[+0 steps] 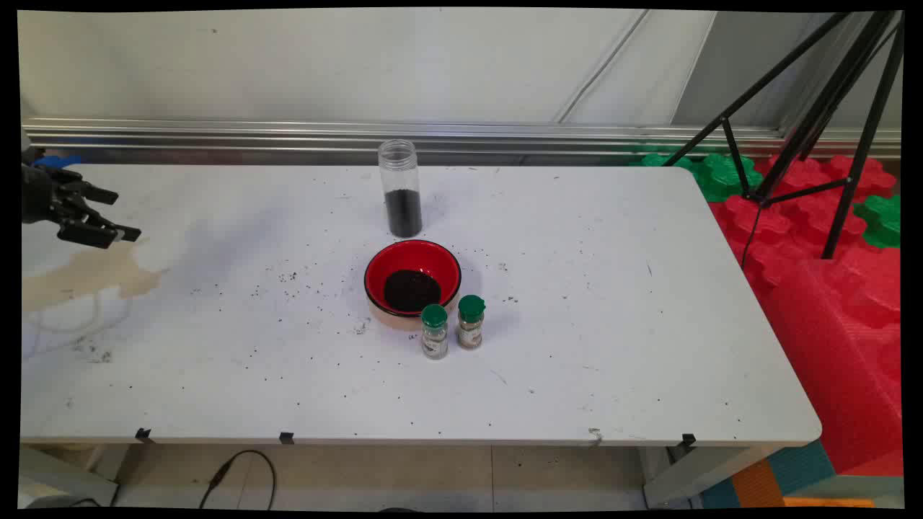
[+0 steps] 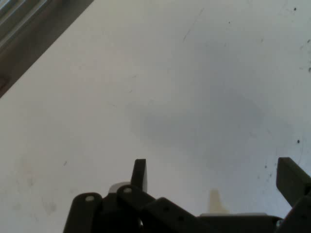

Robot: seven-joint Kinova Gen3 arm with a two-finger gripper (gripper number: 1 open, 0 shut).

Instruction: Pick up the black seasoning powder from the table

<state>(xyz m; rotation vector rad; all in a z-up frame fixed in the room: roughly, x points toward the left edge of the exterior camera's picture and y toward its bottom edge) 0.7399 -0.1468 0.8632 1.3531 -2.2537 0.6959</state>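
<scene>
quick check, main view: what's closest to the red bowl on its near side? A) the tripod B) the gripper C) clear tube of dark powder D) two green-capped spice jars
D: the two green-capped spice jars stand right at the red bowl's near rim, while the clear tube is behind it and the gripper hangs far off at the table's left edge.

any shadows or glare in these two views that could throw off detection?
Main view: soft, even light; the jar, red bowl and two green-capped bottles cast only faint shadows on the table, no strong glare. Hand view: a diffuse grey shadow on the bare tabletop ahead of the open gripper, whose near parts look soft.
</scene>
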